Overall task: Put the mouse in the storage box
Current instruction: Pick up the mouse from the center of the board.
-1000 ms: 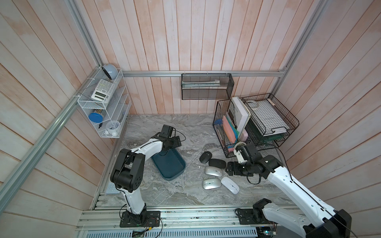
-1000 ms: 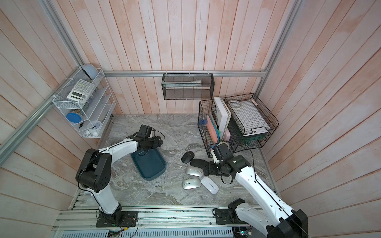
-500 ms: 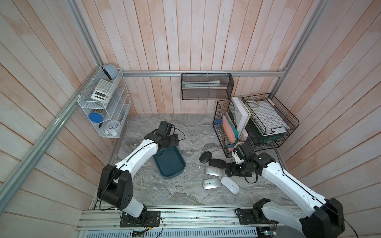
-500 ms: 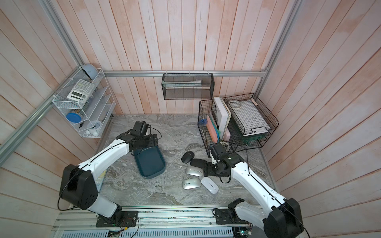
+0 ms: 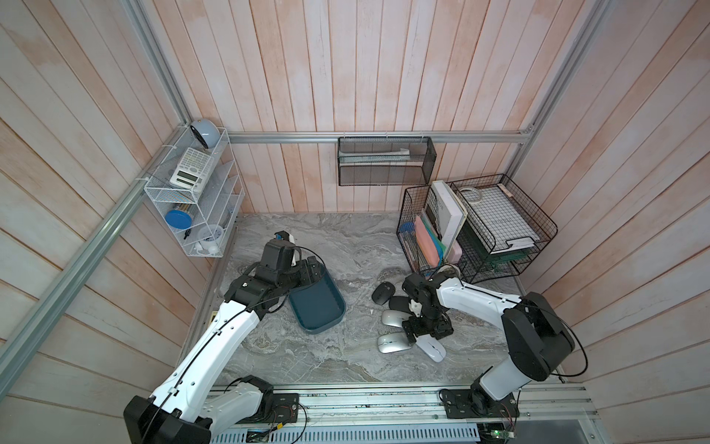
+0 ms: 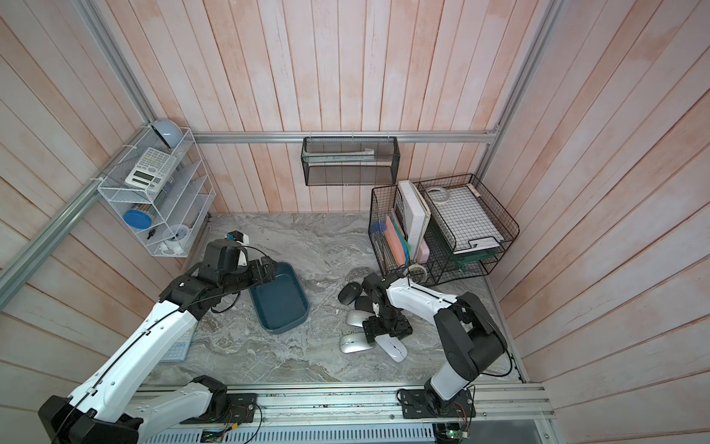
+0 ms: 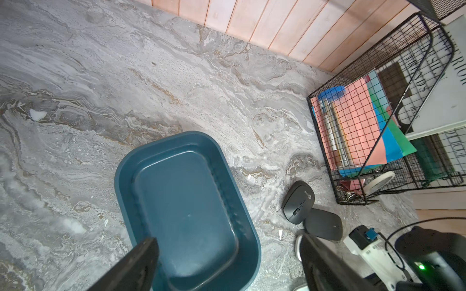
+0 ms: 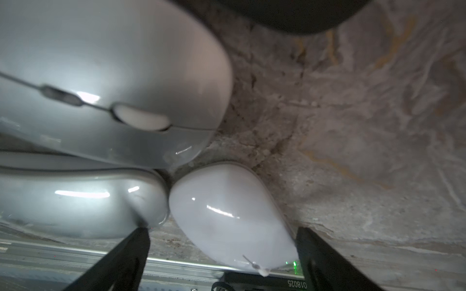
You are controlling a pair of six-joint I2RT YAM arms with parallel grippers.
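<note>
- We are seeing the left gripper hanging with its jaws spread wide and holding nothing. In both top views it is hovering over the end of the storage box nearer the back wall.
- The storage box is lying empty on the table, left of the mice and apart from them.
- 5 mice are clustering right of the box: a rounded black mouse, a flat black mouse, 2 silver mice and a white mouse.
- The right gripper is pointing down with its jaws wide apart, and the white mouse is lying on the table between them, not gripped. A gap is showing at 1 finger; at the other we cannot tell whether it is touching.
- A silver mouse is sitting just beside the white one, crowding that side.
- The grey marbled tabletop is running between wood-plank walls on 3 sides.
- A white wire rack carrying a calculator is hanging on the left wall, a black mesh basket on the back wall, and black wire baskets are standing in the back right corner.
</note>
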